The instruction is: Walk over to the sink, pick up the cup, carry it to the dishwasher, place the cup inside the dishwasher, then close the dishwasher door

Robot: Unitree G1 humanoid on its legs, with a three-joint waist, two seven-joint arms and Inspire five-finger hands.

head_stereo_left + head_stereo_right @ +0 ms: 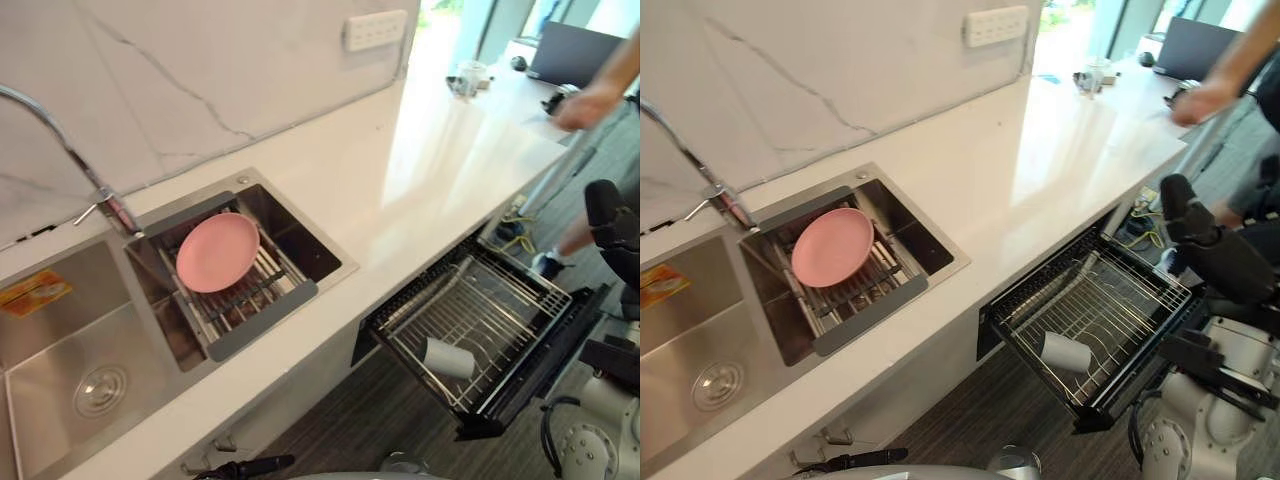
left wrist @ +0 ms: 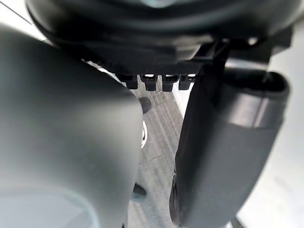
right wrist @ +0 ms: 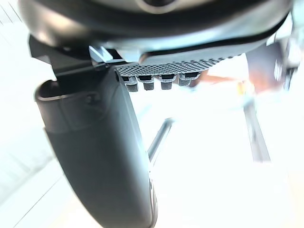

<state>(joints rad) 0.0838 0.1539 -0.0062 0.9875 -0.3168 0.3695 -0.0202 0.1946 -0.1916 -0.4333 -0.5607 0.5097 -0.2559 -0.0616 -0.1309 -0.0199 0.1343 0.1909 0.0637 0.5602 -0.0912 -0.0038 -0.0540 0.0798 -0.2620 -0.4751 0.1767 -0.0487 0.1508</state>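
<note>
Left eye view, cup: the white cup (image 1: 448,358) lies on its side in the dishwasher rack (image 1: 505,300), towards the rack's near end, with no hand on it.
Left eye view, dishwasher: the rack is pulled fully out from under the countertop (image 1: 430,180), and the dark dishwasher door (image 1: 548,366) stands open along its outer edge.
Left eye view, sink: the steel sink (image 1: 50,345) holds no cup. A pink plate (image 1: 217,252) rests on the drain rack (image 1: 262,322) across the smaller basin.
Right eye view, right hand: your right hand (image 1: 1208,245) hangs just past the rack's far corner, apart from the rack and door.
Right eye view, bystander: a person's hand (image 1: 1198,100) rests at the far end of the countertop, well apart from the dishwasher.
Left wrist view, left hand: your left hand (image 2: 161,47) hangs low over the floor, its fingers loose with nothing in them and the thumb standing free.
Right wrist view, right hand: its fingers are uncurled, the thumb is out, and the hand is empty.
Progress: by the look of it, fetching and placing are done.
Left to do: you have only to push the rack in and close the door. The right hand is the nearer one for that.
</note>
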